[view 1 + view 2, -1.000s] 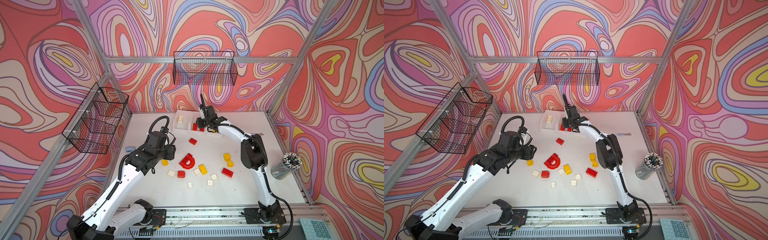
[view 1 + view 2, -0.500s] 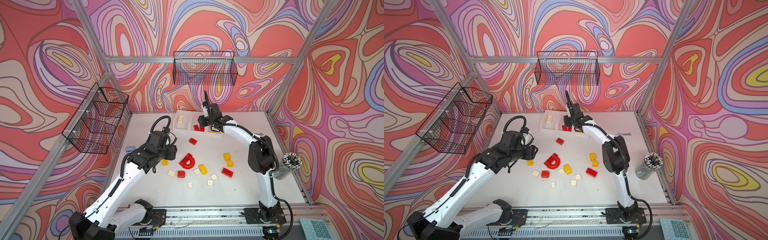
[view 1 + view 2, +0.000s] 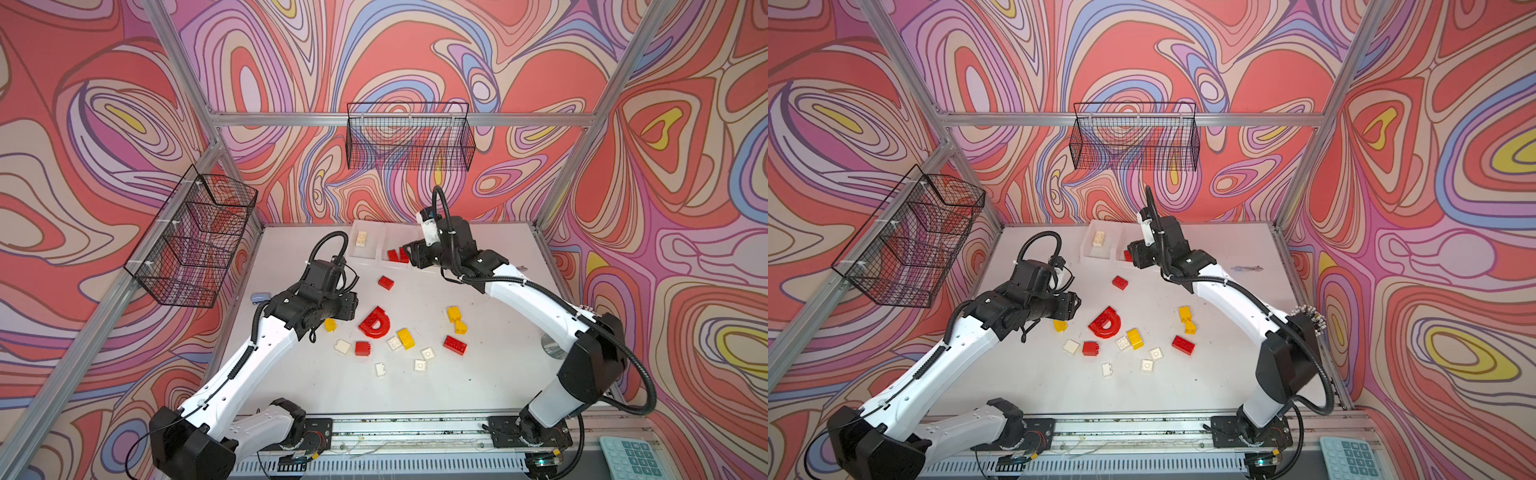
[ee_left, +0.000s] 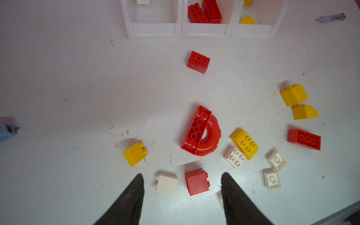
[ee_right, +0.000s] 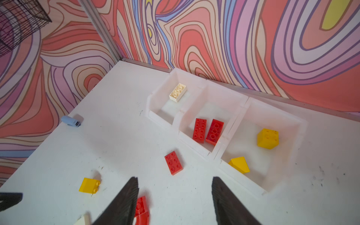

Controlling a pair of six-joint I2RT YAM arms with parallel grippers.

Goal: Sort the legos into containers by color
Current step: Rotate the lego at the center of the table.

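— Red bricks [image 5: 207, 131] already in the middle one of the bins [image 4: 204, 31] along the far edge of the desk [image 3: 332, 386]. Right gripper [image 5: 174, 178] spread and empty just in front.

— Left gripper [image 4: 181, 175] spread too, pinching nothing, above a small red brick [image 4: 196, 182] and a white brick [image 4: 166, 184] mid-desk.

— Picking up, likely. Next?

— Lower, straddle one brick only, then close.

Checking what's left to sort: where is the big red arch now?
In both top views the red arch lies on the table, nearer the left arm, between a small yellow brick and a rounded yellow brick.
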